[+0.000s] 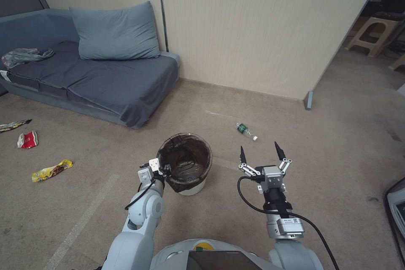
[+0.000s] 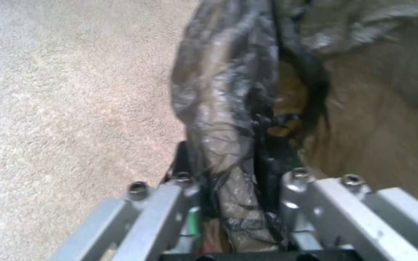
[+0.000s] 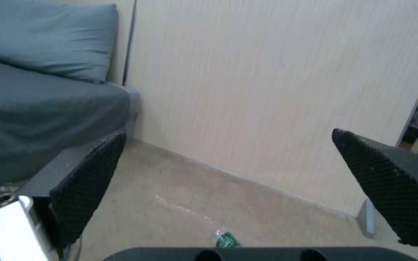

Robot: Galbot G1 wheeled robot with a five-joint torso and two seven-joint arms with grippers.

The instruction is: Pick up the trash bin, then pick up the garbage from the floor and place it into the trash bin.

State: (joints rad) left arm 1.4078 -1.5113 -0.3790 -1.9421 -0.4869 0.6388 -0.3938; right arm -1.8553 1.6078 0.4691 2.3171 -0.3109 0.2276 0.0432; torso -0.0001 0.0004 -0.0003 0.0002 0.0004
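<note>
The trash bin (image 1: 185, 164), a small white bucket lined with a dark bag, stands on the carpet in front of me. My left gripper (image 1: 163, 171) is shut on the bin's near-left rim; in the left wrist view the bag-covered rim (image 2: 228, 119) runs between its fingers. My right gripper (image 1: 260, 150) hovers open to the right of the bin, its pads (image 3: 85, 181) spread wide. The garbage lies scattered: a green-labelled clear bottle (image 1: 246, 131) (image 3: 227, 240) just beyond the right gripper, a yellow wrapper (image 1: 51, 170), a red-white wrapper (image 1: 28, 139) and a multicoloured wrapper (image 1: 13, 125) at the left.
A grey sofa (image 1: 97, 76) with a cushion (image 1: 114, 31) fills the back left against the beige wall (image 1: 261, 29). A plastic stool (image 1: 375, 33) stands in the opening at the back right. A dark object (image 1: 396, 211) sits at the right edge.
</note>
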